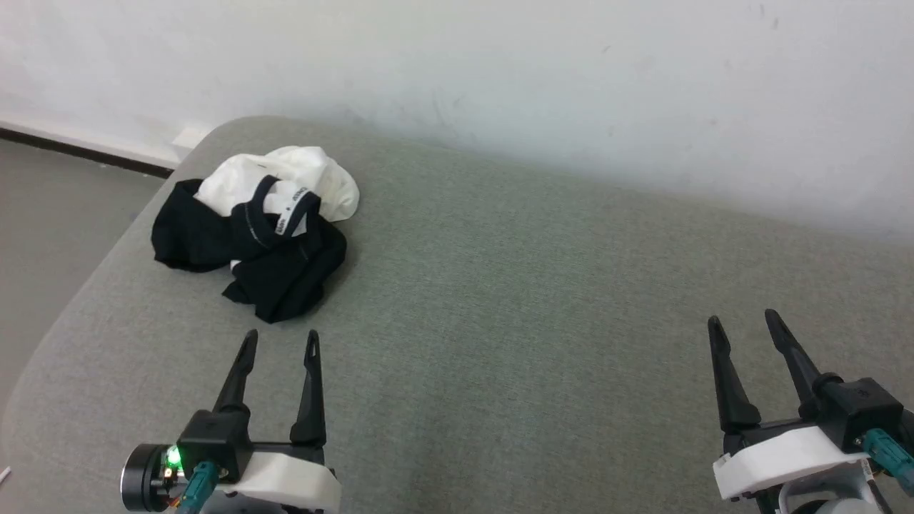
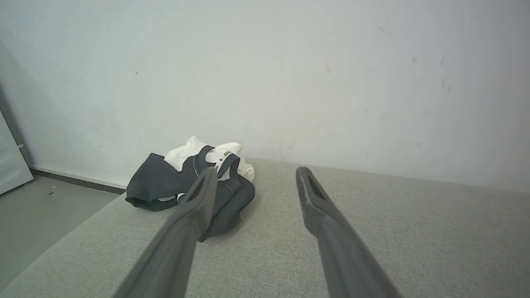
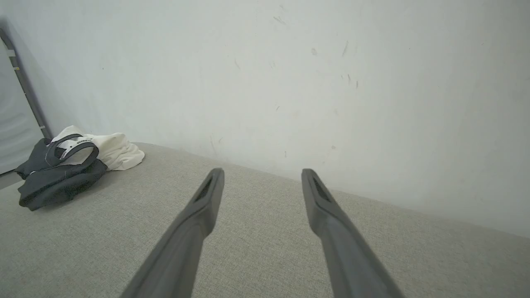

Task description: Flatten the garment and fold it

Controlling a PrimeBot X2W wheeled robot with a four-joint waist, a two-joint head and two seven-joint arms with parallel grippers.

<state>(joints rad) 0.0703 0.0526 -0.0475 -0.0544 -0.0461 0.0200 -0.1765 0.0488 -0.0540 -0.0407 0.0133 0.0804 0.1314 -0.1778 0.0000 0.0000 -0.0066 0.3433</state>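
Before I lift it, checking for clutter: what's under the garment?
The garment rests on the grey cushion, visible around it; its crumpled folds cover anything directly beneath.

I read the T-shirt [image 1: 260,239] as a white body with black sleeves, and a black collar [image 1: 246,214] lined with white lettered tape. The padded surface [image 1: 500,321] is grey-green weave. The wall [image 1: 571,71] is white with faint scuffs. The left gripper [image 1: 281,335] and right gripper [image 1: 742,318] have black fingers [image 1: 310,385] on white housings [image 1: 285,482].

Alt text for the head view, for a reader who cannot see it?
A crumpled black-and-white T-shirt lies bunched at the far left of a grey padded surface against a white wall. The left gripper and right gripper stand open at the near corners, both clear of the shirt.
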